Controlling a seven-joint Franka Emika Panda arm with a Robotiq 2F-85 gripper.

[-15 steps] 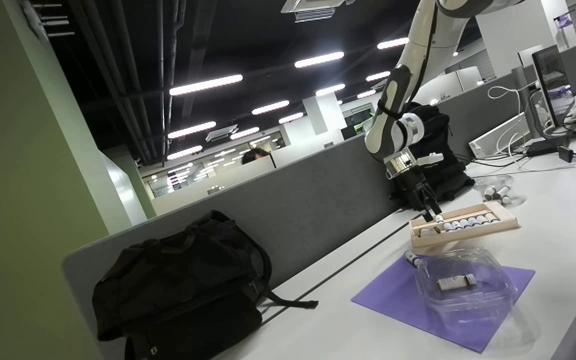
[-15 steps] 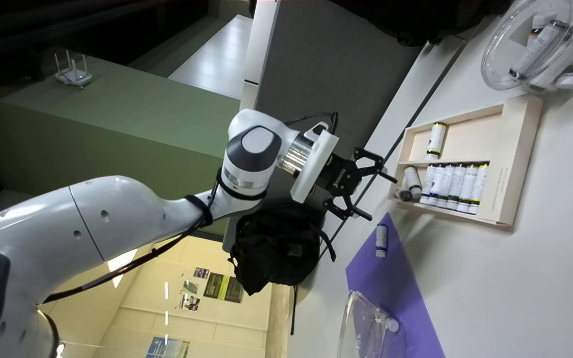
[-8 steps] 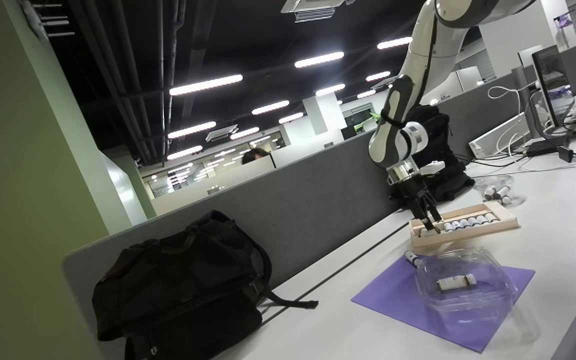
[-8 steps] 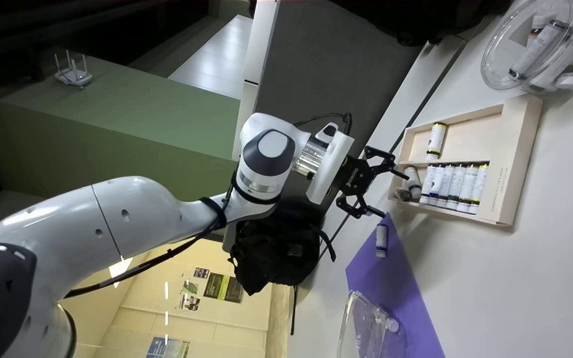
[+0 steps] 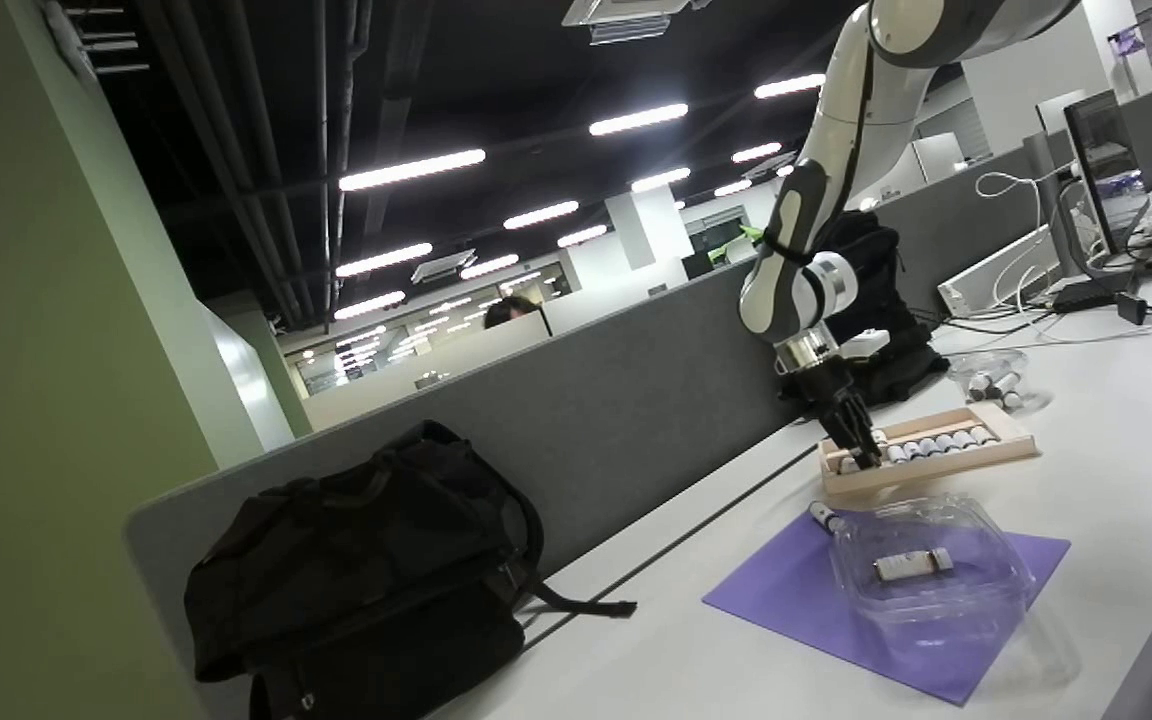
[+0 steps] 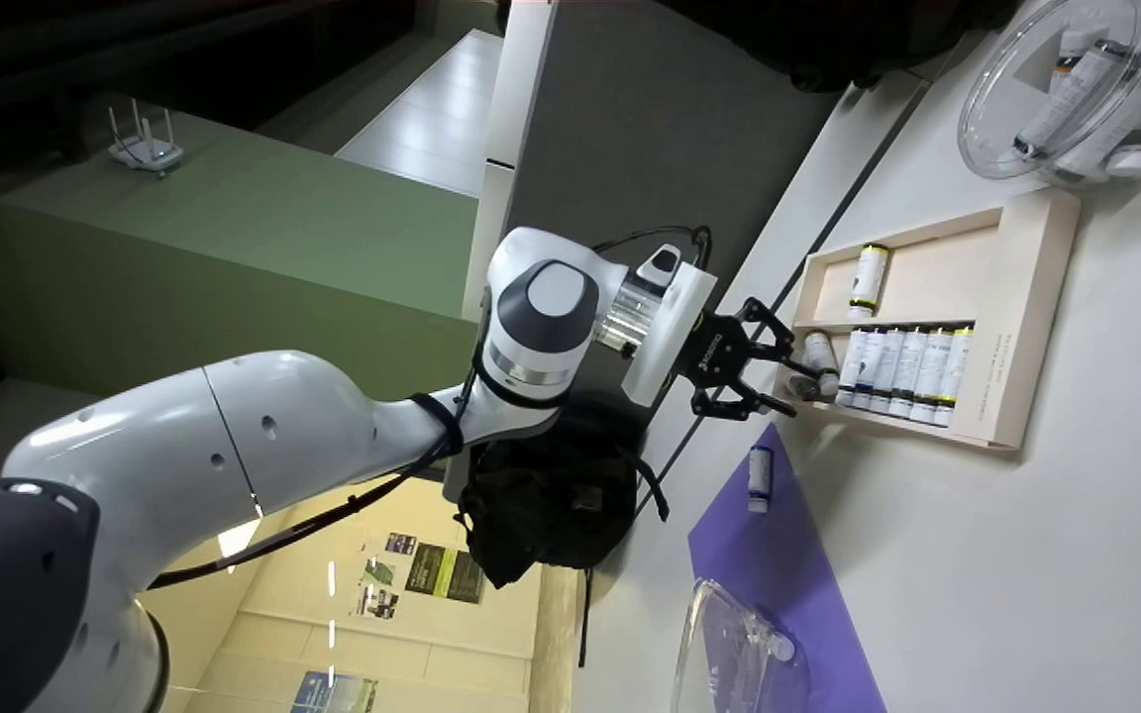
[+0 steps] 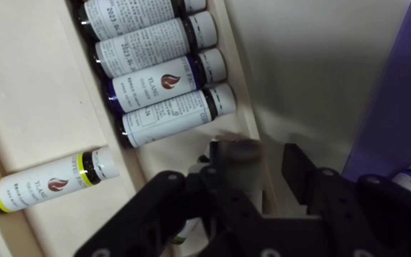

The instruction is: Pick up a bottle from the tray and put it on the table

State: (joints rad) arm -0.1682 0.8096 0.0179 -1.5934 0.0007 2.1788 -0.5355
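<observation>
Bottle (image 6: 801, 388), probably the dark loose one, sits at the left end of the tray (image 6: 1034, 307); gripper (image 6: 806, 390), nearer and less widely spread than half a second ago, shows no firm hold, so grasping appears under way, placement on the table (image 6: 1056, 564) outstanding.

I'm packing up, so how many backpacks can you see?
2: in an exterior view, the left backpack is by the partition; the right backpack, partly hidden, is behind the arm. More could be out of sight.
</observation>
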